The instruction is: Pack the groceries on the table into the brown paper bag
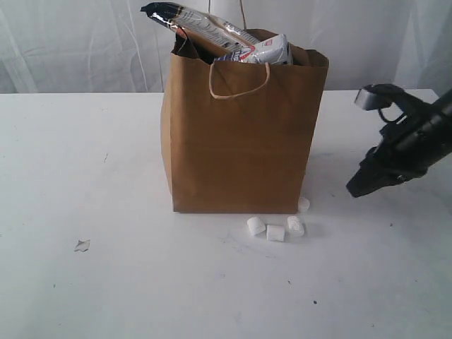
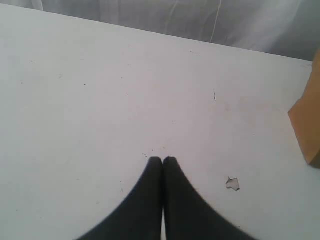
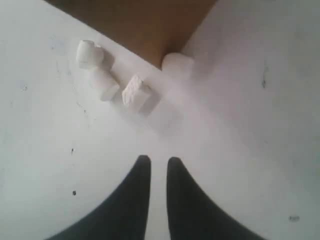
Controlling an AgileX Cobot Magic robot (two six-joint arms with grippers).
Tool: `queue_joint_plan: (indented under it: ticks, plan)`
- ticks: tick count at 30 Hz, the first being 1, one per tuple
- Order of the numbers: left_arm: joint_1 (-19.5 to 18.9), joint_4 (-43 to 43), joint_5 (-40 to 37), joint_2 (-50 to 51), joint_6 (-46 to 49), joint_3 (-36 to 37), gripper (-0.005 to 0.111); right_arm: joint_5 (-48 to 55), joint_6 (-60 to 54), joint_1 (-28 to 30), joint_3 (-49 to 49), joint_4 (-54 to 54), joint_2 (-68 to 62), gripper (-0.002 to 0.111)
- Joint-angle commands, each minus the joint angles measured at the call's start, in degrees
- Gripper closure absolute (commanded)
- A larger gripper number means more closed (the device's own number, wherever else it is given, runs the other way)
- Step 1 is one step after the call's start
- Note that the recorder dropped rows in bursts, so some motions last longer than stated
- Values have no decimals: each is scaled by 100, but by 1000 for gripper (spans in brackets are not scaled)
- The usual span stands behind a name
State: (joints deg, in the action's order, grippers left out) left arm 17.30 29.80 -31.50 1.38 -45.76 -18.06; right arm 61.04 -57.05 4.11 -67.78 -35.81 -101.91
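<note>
Across the white table (image 1: 85, 282), the brown paper bag (image 1: 240, 141) stands upright at the middle. The long dark-topped packet (image 1: 198, 21) and a white-blue carton (image 1: 268, 51) poke out of its mouth.

My right gripper (image 1: 355, 189) hangs to the right of the bag, above the tabletop, with its tips angled down and leftward. Its jaws are only a sliver apart and there is nothing between them. My left gripper (image 2: 163, 161) is pressed fully closed and empty over bare table to the left of the bag, well apart from the groceries.

The small white marshmallows (image 1: 275, 229) are not yet packed. Three sit in a short row running left to right, just in front of the bag's near right corner. A fourth marshmallow (image 1: 304, 205) is tucked against that corner. They lie to the left of my right gripper and below it, so I judge the right arm to be far the nearer one.

They are stubby, soft-looking white cylinders, tipped at different angles, and the three in the row are touching or almost touching. I reckon my jaws must widen before they can close on one, and the rightmost of the row is the closest to reach.
</note>
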Motion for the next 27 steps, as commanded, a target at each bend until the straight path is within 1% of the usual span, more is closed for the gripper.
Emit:
queue_joint_plan:
  ticks: [1,3,6,8,11,15,19,23,25,27]
  plan:
    - [-5,28,19,-25,-58,23,107,-504,-1133,-351,38,-303,-94,82]
    - [-5,28,19,-25,-58,23,107,-686,-1764,-450,38,-306,-132,70]
    - [-5,28,19,-25,-58,23,107,-730,-2369,-478,38,-255,-226,50]
    - [-5,28,19,-25,-58,23,107,-776,-2418,-478,38,-255,-284,42]
    - [-5,28,19,-25,-58,23,107,-784,-2438,-478,50,-295,-377,41]
    - [-5,28,19,-25,-58,23,107,-589,-3395,-478,50,-295,-576,42]
    - [-5,28,19,-25,-58,23,107,-880,-4194,-478,50,-275,-745,42]
    - [-5,28,19,-25,-58,23,107,-1134,-4737,-478,50,-663,-958,42]
    - [-5,28,19,-25,-58,23,107,-1171,-5237,-478,50,-964,-1054,44]
    - [-5,28,19,-25,-58,23,107,-1315,-5440,-478,50,-1201,-1130,46]
